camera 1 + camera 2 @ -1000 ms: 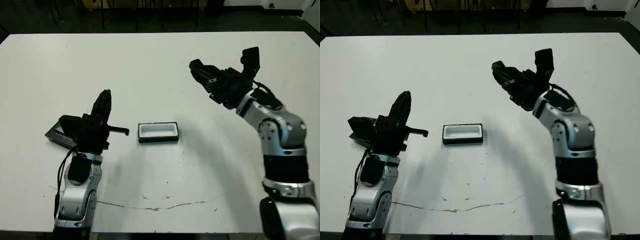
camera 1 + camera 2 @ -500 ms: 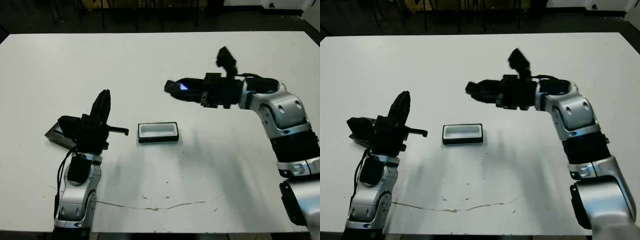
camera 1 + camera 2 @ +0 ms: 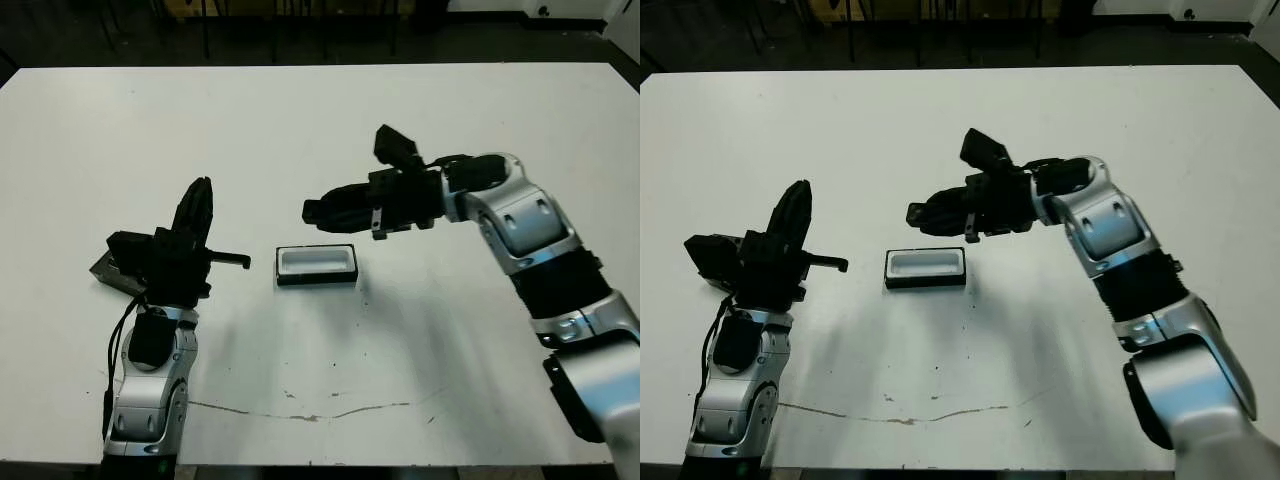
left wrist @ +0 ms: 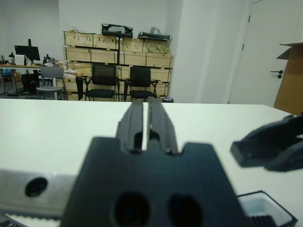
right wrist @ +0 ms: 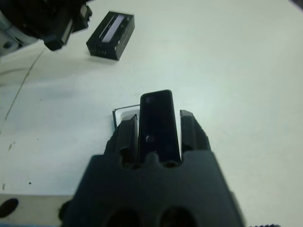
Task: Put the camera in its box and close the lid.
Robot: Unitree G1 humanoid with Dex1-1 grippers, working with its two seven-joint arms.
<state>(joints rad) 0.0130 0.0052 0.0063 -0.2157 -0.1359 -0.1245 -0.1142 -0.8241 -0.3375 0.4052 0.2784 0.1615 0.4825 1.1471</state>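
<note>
The right tool pinched the camera between its two fingers, with the bar lying lengthwise along them and its free end projecting past the fingertips. This grip kept the long axis of the camera roughly in line with the fingers, which suits a lengthwise entry into a narrow tray.

The right arm reached across the desk and held the camera in the air, above and slightly beyond the box. The box rested open on the desk, white lining upward, between the two arms. The camera was not yet inside it; judged from this, the insertion step was in hand and the closing step had not begun.

The left tool pointed upward beside the box, its fingers pressed together with only a thin slit between them, holding nothing. The lid lay flat on the desk behind the left arm, well apart from the box. The left arm's position close to the lid probably served the later closing step.

The remaining move called for lowering the camera level into the lining without striking the tray wall
</note>
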